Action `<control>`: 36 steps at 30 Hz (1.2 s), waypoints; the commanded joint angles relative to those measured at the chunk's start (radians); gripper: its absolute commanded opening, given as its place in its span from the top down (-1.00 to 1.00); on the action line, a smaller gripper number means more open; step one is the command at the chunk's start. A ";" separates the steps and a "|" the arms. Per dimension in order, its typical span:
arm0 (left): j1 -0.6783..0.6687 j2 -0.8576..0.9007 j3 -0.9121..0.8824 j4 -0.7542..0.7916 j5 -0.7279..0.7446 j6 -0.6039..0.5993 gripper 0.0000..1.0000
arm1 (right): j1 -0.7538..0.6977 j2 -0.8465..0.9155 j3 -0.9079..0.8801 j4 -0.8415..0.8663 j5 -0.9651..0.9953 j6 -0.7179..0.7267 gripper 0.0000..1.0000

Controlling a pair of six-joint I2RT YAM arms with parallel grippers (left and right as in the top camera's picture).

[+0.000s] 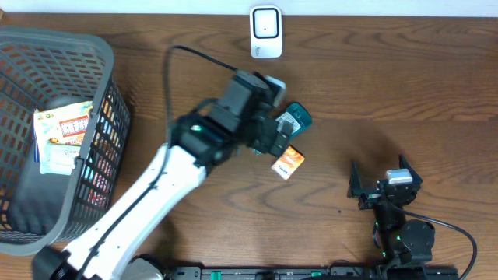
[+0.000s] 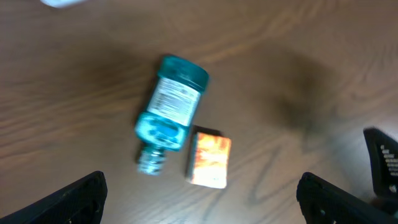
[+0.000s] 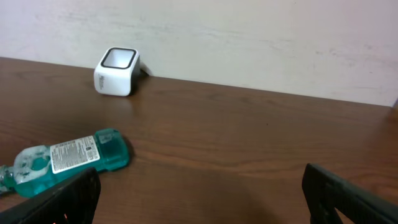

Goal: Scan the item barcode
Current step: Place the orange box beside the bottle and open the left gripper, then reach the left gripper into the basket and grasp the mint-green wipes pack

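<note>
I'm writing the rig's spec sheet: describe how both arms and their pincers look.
The left arm has a long white link with black joints and a black cable looping off its wrist. The right arm is black, with a pale block on top and a black cable. The left pincer and right pincer have black fingers.

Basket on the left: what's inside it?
Inside the basket, a white packet with orange-and-green print lies on top; more coloured packs show through the mesh side. Anything beneath them is covered.

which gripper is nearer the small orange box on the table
Left. The left gripper is moving, open, high above the table near the small orange box; the right gripper sits well off to its right.
</note>
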 commanded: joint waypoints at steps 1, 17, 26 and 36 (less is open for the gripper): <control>0.088 -0.084 0.001 -0.002 -0.011 -0.001 -0.96 | -0.008 0.001 -0.001 -0.003 -0.005 0.015 -0.98; 0.933 -0.239 0.212 -0.074 -0.241 -0.268 -0.96 | -0.008 0.001 -0.001 -0.003 -0.005 0.015 -0.98; 1.220 -0.036 0.211 -0.344 -0.235 -0.520 -0.96 | -0.008 0.001 -0.001 -0.003 -0.005 0.015 -0.99; 1.223 0.219 0.105 -0.341 -0.246 -0.608 -0.96 | -0.008 0.001 -0.001 -0.003 -0.005 0.015 -0.99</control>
